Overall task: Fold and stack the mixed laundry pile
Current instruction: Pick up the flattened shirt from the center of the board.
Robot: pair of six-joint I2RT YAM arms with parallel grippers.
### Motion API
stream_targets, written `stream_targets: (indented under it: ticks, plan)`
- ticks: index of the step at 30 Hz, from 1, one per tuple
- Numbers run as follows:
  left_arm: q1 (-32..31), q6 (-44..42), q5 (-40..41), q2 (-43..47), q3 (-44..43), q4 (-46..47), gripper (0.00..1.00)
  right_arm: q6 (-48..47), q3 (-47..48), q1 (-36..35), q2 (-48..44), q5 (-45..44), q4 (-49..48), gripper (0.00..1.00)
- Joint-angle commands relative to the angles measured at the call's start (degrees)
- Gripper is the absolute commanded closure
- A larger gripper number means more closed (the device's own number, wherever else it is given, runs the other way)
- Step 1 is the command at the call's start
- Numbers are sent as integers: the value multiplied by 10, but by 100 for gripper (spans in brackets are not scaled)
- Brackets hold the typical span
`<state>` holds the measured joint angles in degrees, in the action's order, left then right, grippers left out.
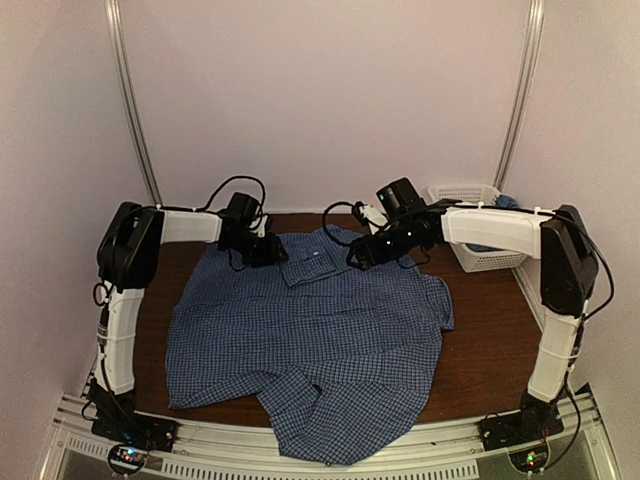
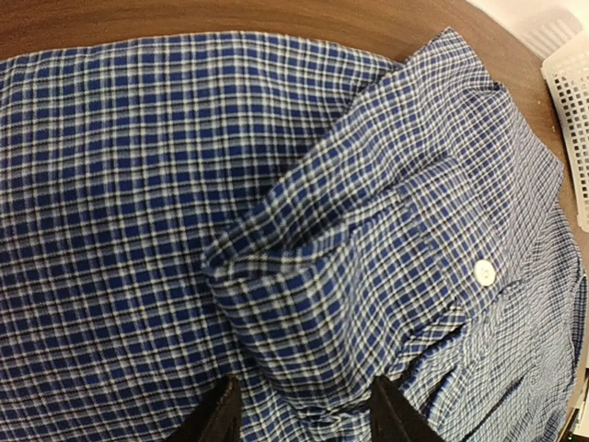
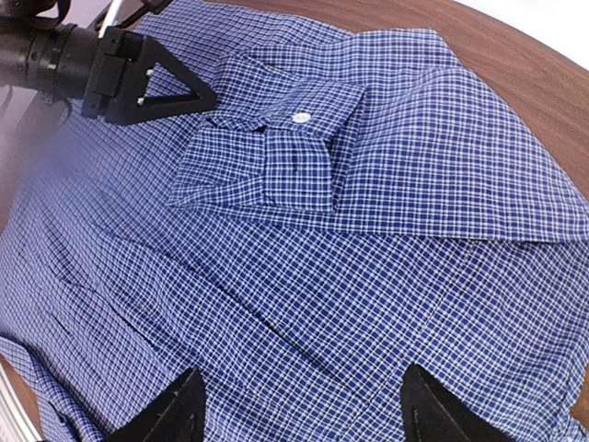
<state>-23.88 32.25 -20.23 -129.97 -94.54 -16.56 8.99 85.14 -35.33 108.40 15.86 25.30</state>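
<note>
It was a robot lab cell: white walls (image 1: pixel 330 90) closed in a table (image 1: pixel 490 350), with 2 arms (image 1: pixel 125 320) bolted to a rail (image 1: pixel 220 432) at its near edge.

You'll find a white lattice basket (image 1: pixel 490 260) at the far right corner of the brown wooden table (image 1: pixel 495 345) — pale walls around it, and a metal rail (image 1: pixel 300 466) along the near edge.

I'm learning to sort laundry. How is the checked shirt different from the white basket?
The checked shirt is soft blue-and-white cloth; the basket is white plastic lattice. The shirt lies spread flat across the middle of the table; the basket stands upright at the far right corner. The shirt covers far more of the table than the basket does. Both rest on that brown table.
</note>
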Motion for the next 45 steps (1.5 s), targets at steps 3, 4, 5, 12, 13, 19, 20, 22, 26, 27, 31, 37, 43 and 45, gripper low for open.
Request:
stream_targets:
  ticks: [3,4,5,12,13,19,20,22,26,27,31,37,43,45]
  plan:
    - [-14,12,-22,-18,-45,5,70,-11,26,1,20,40,-36,22]
    - [-15,16,-29,-16,-46,11,78,-13,28,0,23,42,-39,21]
    - [-16,21,-35,-13,-46,16,86,-15,29,1,26,46,-42,21]
    - [-20,98,-86,25,-28,73,100,-29,26,-16,36,54,-106,17]
    - [-21,112,-92,30,-24,84,100,-29,33,-19,42,51,-110,17]
    - [-29,199,-94,61,-11,112,100,-16,85,-40,79,36,-117,16]
    - [-30,212,-94,64,-12,112,100,-11,90,-42,84,35,-120,16]
    - [-32,234,-88,69,-10,113,100,0,100,-47,93,27,-126,16]
    - [-36,258,-82,73,-12,109,100,16,119,-56,107,19,-133,16]
    - [-37,262,-82,73,-12,111,100,18,126,-58,112,17,-132,15]
    - [-41,283,-87,74,-5,128,100,25,161,-68,132,-13,-116,13]
    - [-44,308,-98,78,0,153,100,41,195,-70,168,-42,-103,15]
    - [-48,324,-106,81,3,178,100,52,218,-73,197,-74,-93,20]
    - [-48,327,-110,82,5,185,100,53,224,-72,204,-81,-90,24]
